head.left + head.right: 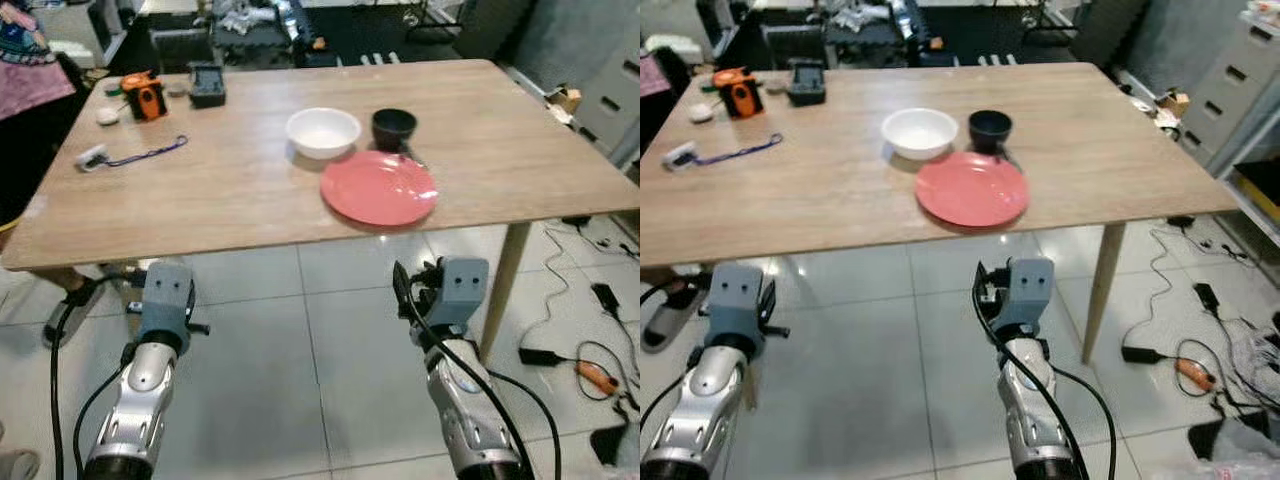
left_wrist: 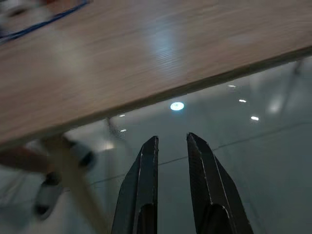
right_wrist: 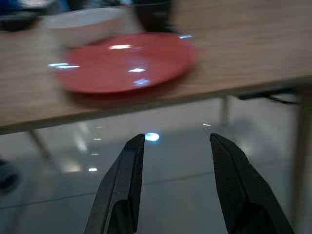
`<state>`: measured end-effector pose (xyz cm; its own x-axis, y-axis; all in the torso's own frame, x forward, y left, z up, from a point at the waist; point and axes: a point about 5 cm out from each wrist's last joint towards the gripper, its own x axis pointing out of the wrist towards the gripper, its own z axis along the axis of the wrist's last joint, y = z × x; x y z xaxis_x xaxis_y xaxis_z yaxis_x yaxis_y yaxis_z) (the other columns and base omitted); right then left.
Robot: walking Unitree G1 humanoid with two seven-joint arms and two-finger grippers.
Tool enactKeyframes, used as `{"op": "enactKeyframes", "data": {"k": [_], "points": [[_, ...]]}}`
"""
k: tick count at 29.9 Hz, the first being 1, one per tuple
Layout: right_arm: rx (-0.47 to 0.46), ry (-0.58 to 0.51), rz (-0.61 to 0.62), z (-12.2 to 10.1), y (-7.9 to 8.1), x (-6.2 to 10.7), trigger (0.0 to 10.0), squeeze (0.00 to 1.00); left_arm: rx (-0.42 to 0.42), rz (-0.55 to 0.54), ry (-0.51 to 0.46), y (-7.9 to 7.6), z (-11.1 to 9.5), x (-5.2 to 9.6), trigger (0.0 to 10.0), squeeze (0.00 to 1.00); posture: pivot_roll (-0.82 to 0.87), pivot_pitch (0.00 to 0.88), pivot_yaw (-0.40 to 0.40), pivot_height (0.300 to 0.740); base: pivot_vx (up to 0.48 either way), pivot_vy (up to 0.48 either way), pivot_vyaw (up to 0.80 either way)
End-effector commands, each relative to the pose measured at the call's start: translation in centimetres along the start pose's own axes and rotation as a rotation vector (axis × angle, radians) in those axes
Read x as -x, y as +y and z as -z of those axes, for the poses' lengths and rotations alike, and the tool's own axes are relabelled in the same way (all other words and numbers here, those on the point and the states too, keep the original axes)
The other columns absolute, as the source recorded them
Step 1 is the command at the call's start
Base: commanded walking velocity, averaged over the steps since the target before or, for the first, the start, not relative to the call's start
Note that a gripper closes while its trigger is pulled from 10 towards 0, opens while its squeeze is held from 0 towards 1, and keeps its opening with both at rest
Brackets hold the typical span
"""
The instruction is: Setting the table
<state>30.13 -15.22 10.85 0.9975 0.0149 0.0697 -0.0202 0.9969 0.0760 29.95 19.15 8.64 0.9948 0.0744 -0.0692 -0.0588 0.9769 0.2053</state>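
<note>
Red plate on table edge, just beyond parted right gripper; view blurred.

I see a matt, wood-grain rectangular table. The round red plate looks glossy; the pale tiled floor shines.

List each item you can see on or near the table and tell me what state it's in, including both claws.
Round red plate: flat on the wooden table, empty, near the front edge.
White bowl: upright, empty, behind the plate.
Small black bowl: upright, beside the white bowl.
Blue lanyard: lying loose on the table.
Left claw: below table edge, fingers slightly apart, empty.
Right claw: below the plate, open, empty.
</note>
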Motion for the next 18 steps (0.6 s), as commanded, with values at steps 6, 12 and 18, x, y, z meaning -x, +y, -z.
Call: {"op": "enactKeyframes", "data": {"k": [6,12,18], "points": [[-0.002,0.007,0.017,0.1,-0.1,0.0,10.0,0.00,-0.016,-0.001,-0.007,0.2,-0.2,0.2,10.0,0.00,0.02,0.036,0.051,0.740,0.480,0.000,-0.67],[-0.016,-0.034,0.012,-1.0,0.2,-0.3,10.0,0.00,-0.066,0.023,-0.097,-0.1,-2.2,0.0,10.0,0.00,0.02,0.039,0.049,0.740,0.480,0.000,0.00],[-0.033,-0.070,-0.003,-2.2,0.6,-0.7,10.0,0.00,-0.127,0.049,-0.242,-0.2,-5.7,-0.1,10.0,0.00,0.03,0.041,0.046,0.740,0.480,0.000,0.00]]}}
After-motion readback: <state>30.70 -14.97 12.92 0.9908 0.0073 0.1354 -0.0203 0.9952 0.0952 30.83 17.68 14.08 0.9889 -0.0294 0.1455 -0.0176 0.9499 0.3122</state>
